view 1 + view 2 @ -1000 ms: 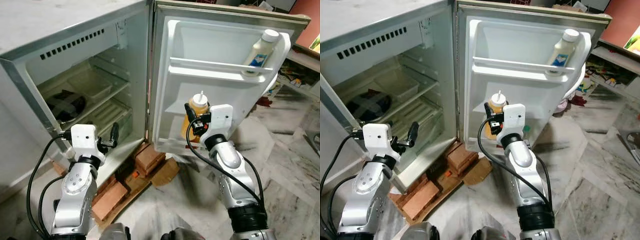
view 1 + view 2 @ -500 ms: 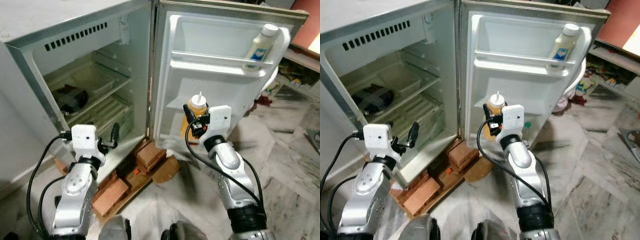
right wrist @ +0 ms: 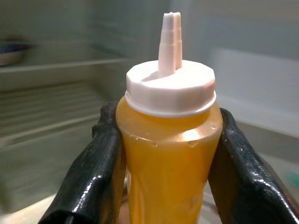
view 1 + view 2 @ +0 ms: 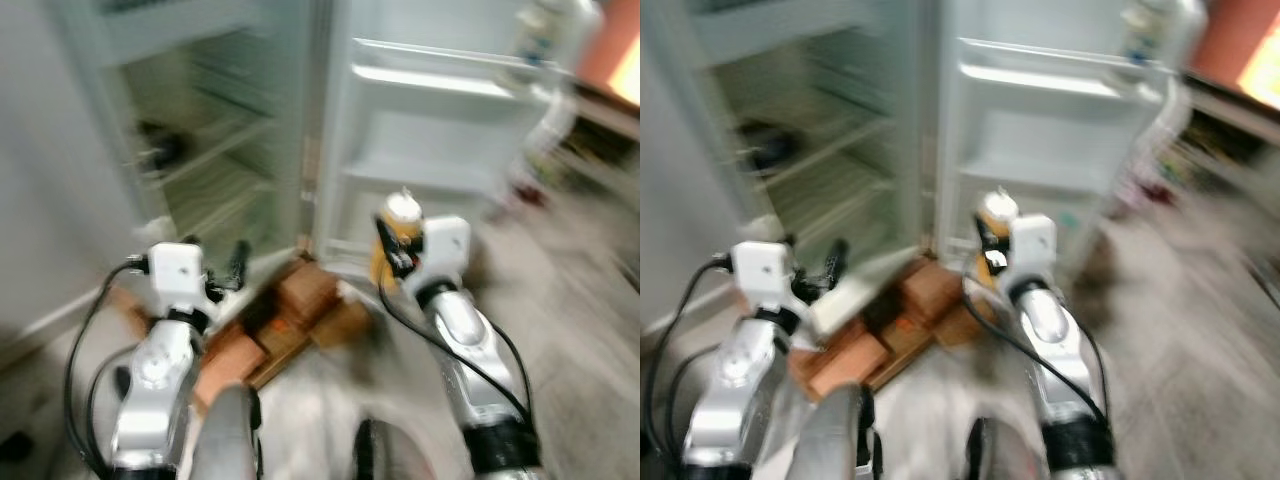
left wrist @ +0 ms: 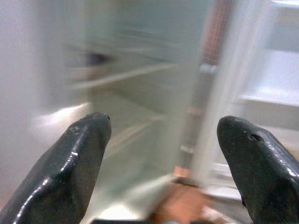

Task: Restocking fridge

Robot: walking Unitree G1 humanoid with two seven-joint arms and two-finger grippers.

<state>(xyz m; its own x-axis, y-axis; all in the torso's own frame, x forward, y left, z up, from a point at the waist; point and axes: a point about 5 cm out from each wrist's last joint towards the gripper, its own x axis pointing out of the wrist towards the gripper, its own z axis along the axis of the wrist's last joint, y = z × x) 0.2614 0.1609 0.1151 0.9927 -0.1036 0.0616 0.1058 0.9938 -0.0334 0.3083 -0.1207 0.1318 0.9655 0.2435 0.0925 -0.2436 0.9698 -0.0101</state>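
Shifted and blurred since half a second ago — camera motion, with the fridge [image 4: 215, 150] sitting higher in the head views, and the orange squeeze bottle [image 3: 167, 154] held as before. Clamped around that bottle by the right gripper [image 3: 163, 158], one black finger [image 3: 93, 172] pressed to each side, white nozzle cap upright. Held in front of the lower edge of the open fridge door [image 4: 440, 130], just right of the hinge side. Lowered near the bottom edge of the fridge opening, the left gripper [image 5: 163, 158] — fingers spread apart, grasping nothing. Below the fridge, reddish bricks [image 4: 300, 300] on the floor. Blurred pale bottle [image 4: 535, 35] at the door's top right corner.
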